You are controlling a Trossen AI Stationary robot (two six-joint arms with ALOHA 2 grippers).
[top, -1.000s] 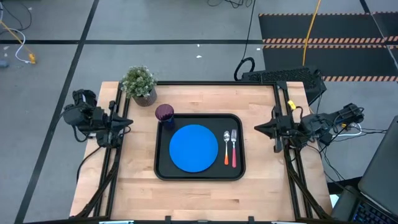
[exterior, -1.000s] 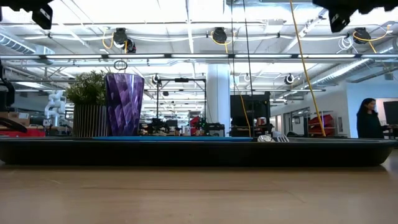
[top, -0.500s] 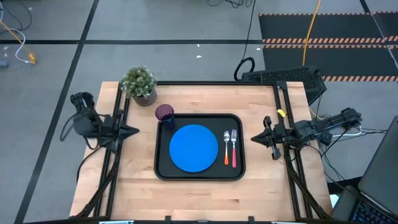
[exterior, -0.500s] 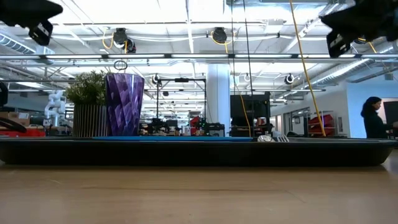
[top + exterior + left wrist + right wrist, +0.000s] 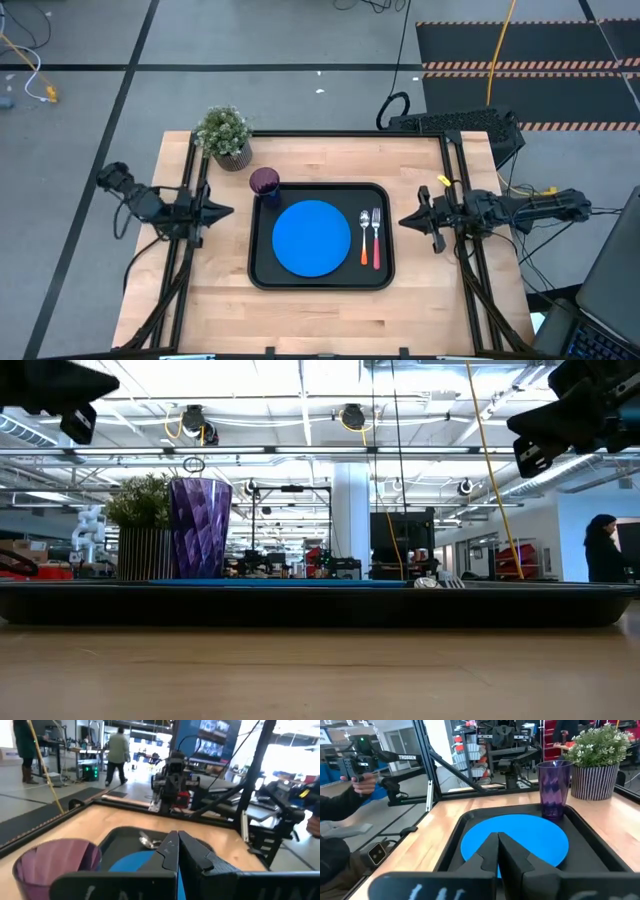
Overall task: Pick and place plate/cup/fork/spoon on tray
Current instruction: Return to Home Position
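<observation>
The black tray [image 5: 262, 240] lies in the middle of the table. On it rest the blue plate [image 5: 311, 237], the purple cup [image 5: 264, 183] upright at its far left corner, and the orange-handled spoon [image 5: 364, 235] beside the red-handled fork [image 5: 376, 236] on its right. My left gripper [image 5: 229, 211] hovers shut above the table's left edge, pointing level at the tray. My right gripper [image 5: 403, 222] hovers shut above the right edge, also pointing level at the tray. Both hold nothing.
A potted green plant [image 5: 225, 135] stands at the table's far left corner, behind the cup. Black frame rails [image 5: 190, 170] run along the table's left and right sides. Bare wood lies in front of the tray. People stand in the room beyond.
Both grippers have sunk and stayed shut. My left gripper has reached a little farther over the table's left edge. My right gripper has straightened and moved slightly toward the tray. The tableware has not moved.
</observation>
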